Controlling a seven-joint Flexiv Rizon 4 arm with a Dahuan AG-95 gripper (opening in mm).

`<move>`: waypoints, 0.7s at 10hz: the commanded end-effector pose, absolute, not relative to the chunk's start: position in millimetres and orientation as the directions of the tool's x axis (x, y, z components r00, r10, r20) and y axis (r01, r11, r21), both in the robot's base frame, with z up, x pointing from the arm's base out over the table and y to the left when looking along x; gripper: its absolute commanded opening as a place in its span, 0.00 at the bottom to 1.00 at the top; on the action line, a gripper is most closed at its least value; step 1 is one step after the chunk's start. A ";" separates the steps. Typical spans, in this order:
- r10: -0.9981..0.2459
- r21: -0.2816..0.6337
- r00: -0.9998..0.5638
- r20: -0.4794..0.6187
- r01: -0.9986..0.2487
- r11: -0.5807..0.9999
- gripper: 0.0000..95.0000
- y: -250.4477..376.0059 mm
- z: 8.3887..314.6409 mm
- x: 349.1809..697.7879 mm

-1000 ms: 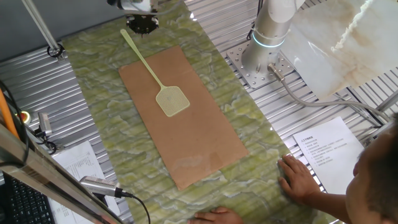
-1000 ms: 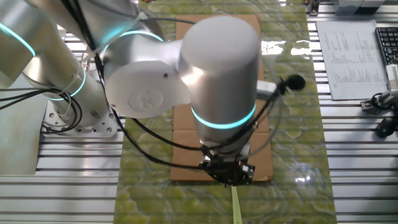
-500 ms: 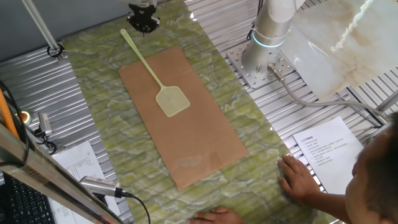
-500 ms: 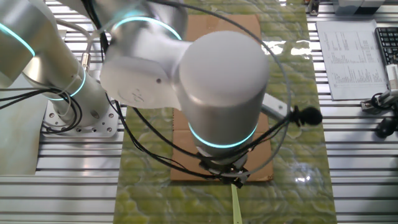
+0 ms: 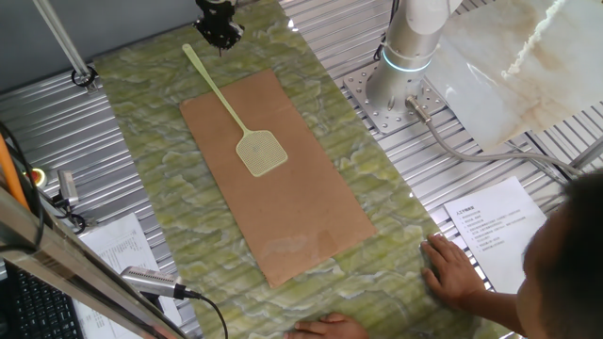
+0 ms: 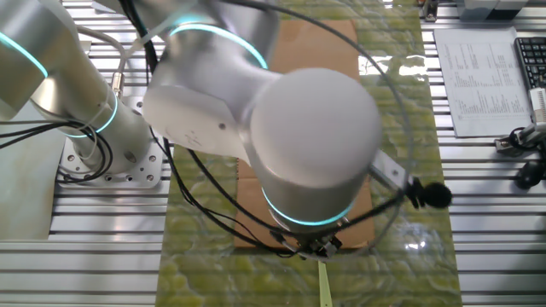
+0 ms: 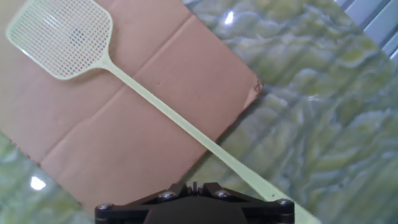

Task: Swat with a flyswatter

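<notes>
The pale yellow-green flyswatter [image 5: 261, 151] lies flat on the brown board [image 5: 301, 217], its mesh head near the board's middle and its thin handle running to the far left corner. In the hand view the flyswatter [image 7: 62, 36] shows its head at top left, the handle slanting down to the bottom right. My gripper [image 5: 218, 36] hovers above the cloth just right of the handle's end, touching nothing. Seen from the hand, the gripper [image 7: 194, 185] has its fingers together and holds nothing. The arm hides most of the board in the other fixed view; only the flyswatter handle's tip [image 6: 325, 283] shows.
A green marbled cloth [image 5: 151, 122] covers the table under the board. A person's hands [image 5: 454, 270] rest at the near edge. Printed sheets [image 5: 497, 224] lie at the right, the arm's base [image 5: 396, 94] stands to the right of the board, and a cabled microphone [image 5: 149, 281] lies at the left.
The hand has drifted slightly away from the board's far corner and its wrist has turned, swinging the cable rightward. The flyswatter has stayed still.
</notes>
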State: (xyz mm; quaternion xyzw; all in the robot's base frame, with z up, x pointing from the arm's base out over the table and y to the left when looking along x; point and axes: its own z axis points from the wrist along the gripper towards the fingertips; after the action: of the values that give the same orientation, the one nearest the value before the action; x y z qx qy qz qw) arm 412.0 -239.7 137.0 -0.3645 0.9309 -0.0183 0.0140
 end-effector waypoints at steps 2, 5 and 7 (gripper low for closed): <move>-0.457 0.074 -0.888 -0.053 -0.460 0.885 0.00 -238.9 135.3 413.3; -0.367 0.079 -0.930 -0.031 -0.368 0.926 0.00 -238.9 135.3 413.3; -0.286 0.084 -0.958 -0.022 -0.287 0.954 0.00 -238.9 135.3 413.3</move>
State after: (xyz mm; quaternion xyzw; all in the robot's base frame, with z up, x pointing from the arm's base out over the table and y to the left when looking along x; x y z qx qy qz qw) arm 413.3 -239.0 135.6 -0.1830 0.9824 0.0379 0.0064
